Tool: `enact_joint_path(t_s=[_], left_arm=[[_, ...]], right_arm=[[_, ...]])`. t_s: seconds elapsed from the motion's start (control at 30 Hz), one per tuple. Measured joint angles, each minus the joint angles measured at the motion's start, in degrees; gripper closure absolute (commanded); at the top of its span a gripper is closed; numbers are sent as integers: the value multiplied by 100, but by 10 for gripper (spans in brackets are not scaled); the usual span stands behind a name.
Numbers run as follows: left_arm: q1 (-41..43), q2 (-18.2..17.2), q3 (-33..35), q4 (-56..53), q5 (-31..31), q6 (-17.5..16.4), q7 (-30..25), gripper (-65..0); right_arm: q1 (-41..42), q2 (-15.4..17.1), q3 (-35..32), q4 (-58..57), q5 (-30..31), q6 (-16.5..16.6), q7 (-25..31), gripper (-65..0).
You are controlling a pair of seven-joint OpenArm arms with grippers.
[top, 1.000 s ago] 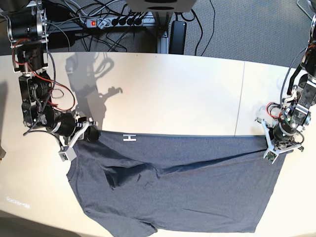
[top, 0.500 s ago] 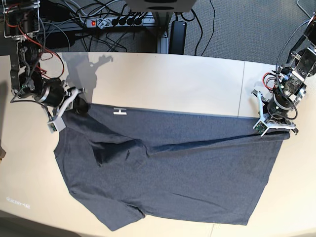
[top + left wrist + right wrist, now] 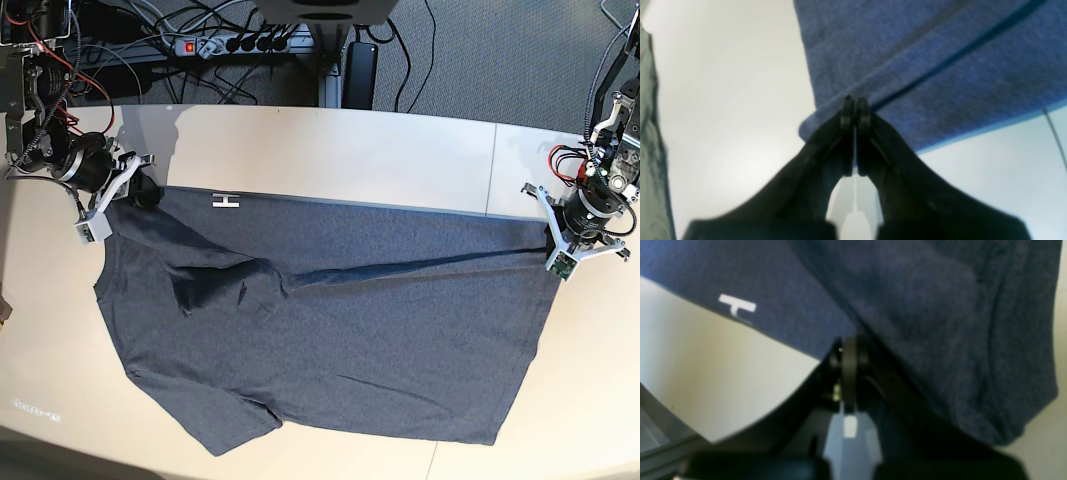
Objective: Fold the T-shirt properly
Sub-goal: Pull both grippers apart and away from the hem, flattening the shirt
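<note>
T-shirt [image 3: 330, 330] spread on pale table [image 3: 330, 160], folded edge along far side, small white mark [image 3: 228, 202] near that edge. Diagonal crease across middle, rumple by sleeve.

Right gripper [image 3: 130, 190] jaws pinched on shoulder-end corner. Left gripper [image 3: 557, 240] jaws clamped on hem-end corner [image 3: 813, 120].

Looks like stretch-and-lay step, cloth taut between arms. Next probably lower, let go both corners, regrab for next fold. Crease might need smoothing first.

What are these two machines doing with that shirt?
Two robot arms are handling a blue-grey T-shirt that lies spread on a pale table. The right hand and the left hand each pinch a far corner of the shirt, holding its far edge stretched fairly straight between them.
</note>
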Motion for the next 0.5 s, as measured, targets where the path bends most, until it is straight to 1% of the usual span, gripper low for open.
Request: enact_joint_path(t_s=[0.2, 0.23, 0.37, 0.5], left_arm=[[-181, 114, 7, -125, -74, -133, -44, -13], [-210, 175, 2, -216, -83, -203, -74, -13], [-461, 463, 13, -706, -116, -289, -55, -13], [-896, 636, 4, -1187, -122, -483, -92, -13]], right_arm=[[42, -17, 0, 0, -63, 2, 76, 0], [42, -17, 0, -2, -63, 2, 79, 0], [44, -17, 0, -7, -66, 2, 81, 0], [44, -15, 0, -7, -66, 2, 83, 0]])
